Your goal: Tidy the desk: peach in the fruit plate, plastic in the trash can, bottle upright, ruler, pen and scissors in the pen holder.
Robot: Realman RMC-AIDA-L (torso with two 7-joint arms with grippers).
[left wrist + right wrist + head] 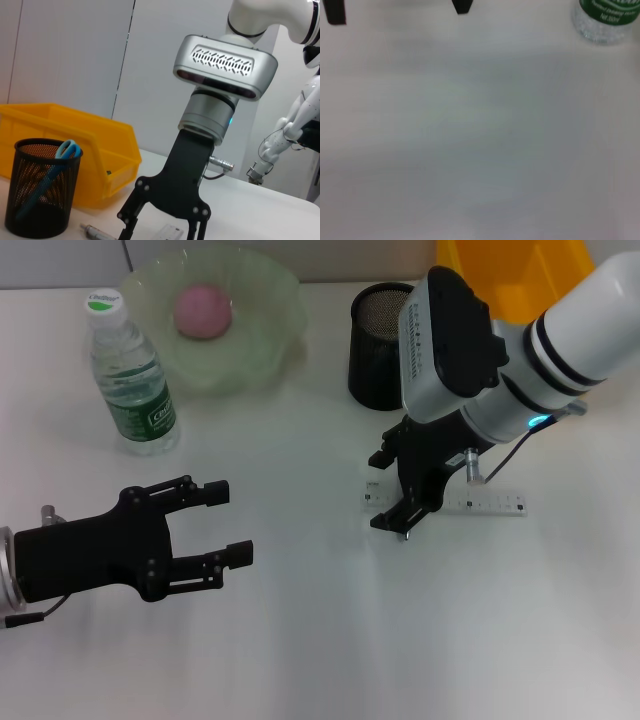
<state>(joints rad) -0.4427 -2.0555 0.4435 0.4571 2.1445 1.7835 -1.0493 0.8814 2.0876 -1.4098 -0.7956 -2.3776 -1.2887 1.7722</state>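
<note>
My right gripper [386, 492] points down at the desk [320, 640], open, its fingers [200, 223] on either side of the clear ruler's [480, 504] left end. Low at the front left my left gripper [228, 524] hovers open and empty. The pink peach [203, 310] lies in the green fruit plate [262, 358]. Beside the plate the bottle [132, 380] stands upright. Blue scissors [66, 149] stand in the black mesh pen holder [375, 350]. A thin silver rod [93, 231] lies near the holder; I cannot tell if it is the pen. No plastic waste is in view.
The yellow trash can [520, 280] stands at the back right, partly hidden behind my right arm [560, 340]. The right wrist view shows bare desk, the bottle's base [605, 20] and the left gripper's fingertips [462, 6].
</note>
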